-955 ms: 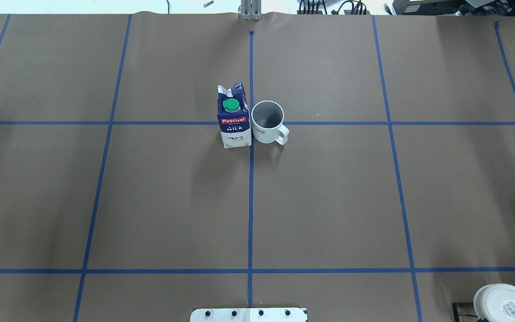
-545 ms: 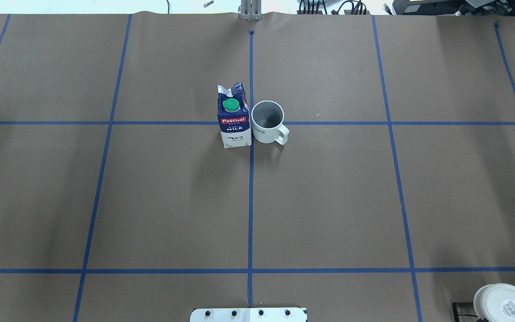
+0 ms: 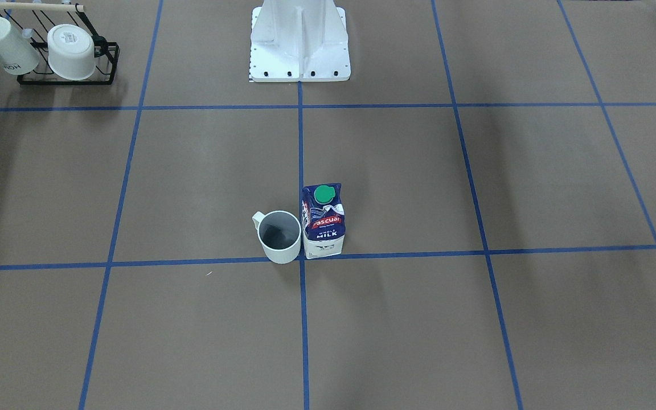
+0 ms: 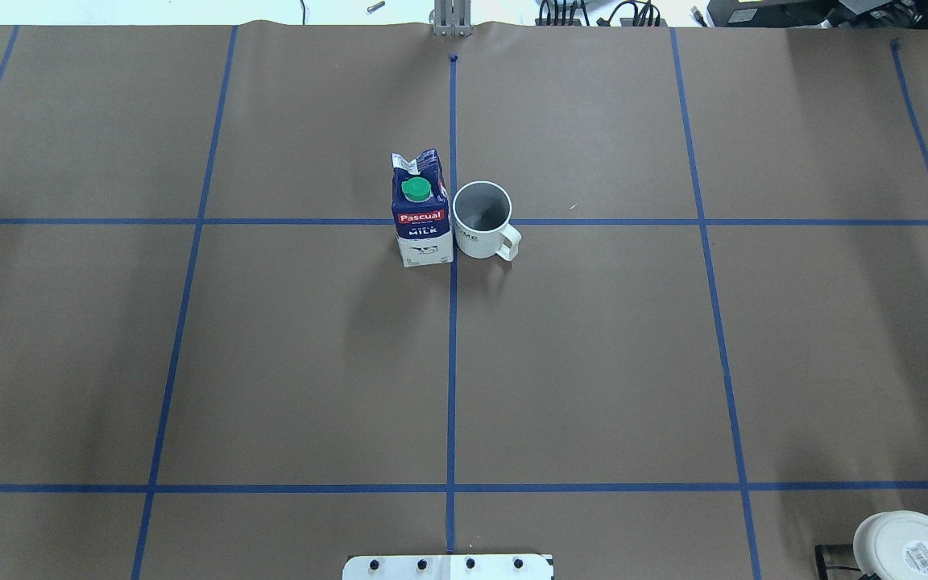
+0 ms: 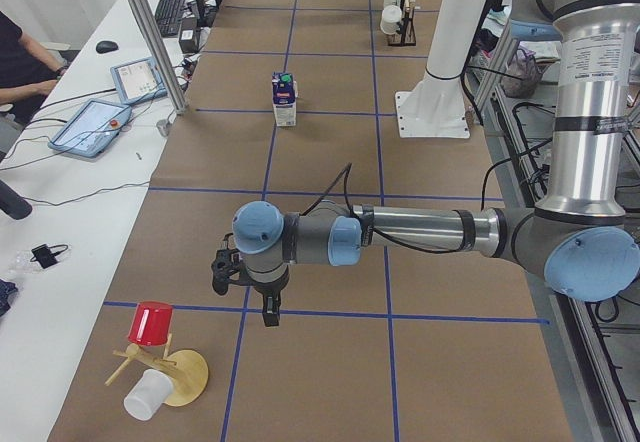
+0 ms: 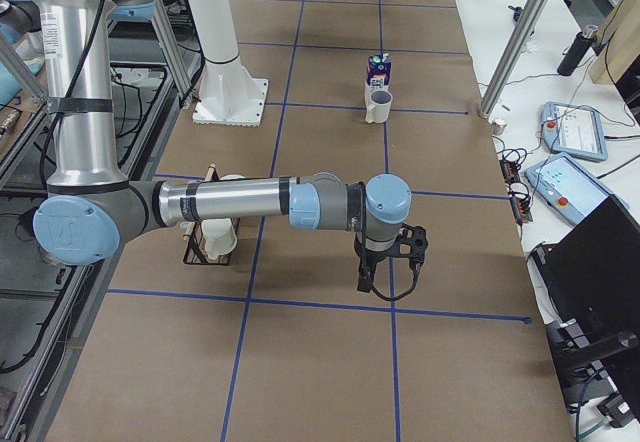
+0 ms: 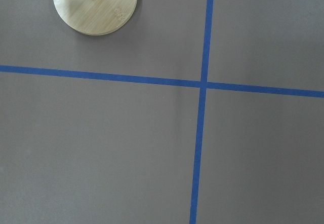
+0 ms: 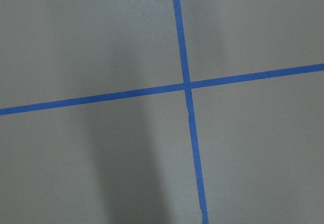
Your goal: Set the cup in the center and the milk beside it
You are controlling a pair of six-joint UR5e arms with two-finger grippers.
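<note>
While brown paper is covering the whole table (image 4: 593, 362) and blue tape lines (image 4: 451, 362) are dividing it into large squares, the cup (image 4: 481, 219) is standing upright at the middle crossing, just right of the long centre line, with its handle pointing toward the robot's right. The milk (image 4: 421, 213) is standing upright just beside it on the robot's left, green cap on top; whether the two are touching is not clear.

Both arms are reaching out low over opposite ends of the table, well apart from the pair. The left gripper (image 5: 245, 290) is hanging, fingers down, over a tape crossing near a wooden stand (image 5: 165, 377) that is carrying a red cup (image 5: 152, 322) and a white cup (image 5: 148, 395). The right gripper (image 6: 385, 262) is hanging over another crossing near a black wire rack (image 3: 66, 78) that is holding two white mugs. Both grippers are wide open.

A white bench is running along the far side, where tablets (image 5: 92, 125) are lying and a seated person (image 5: 20, 52) is resting an arm.
</note>
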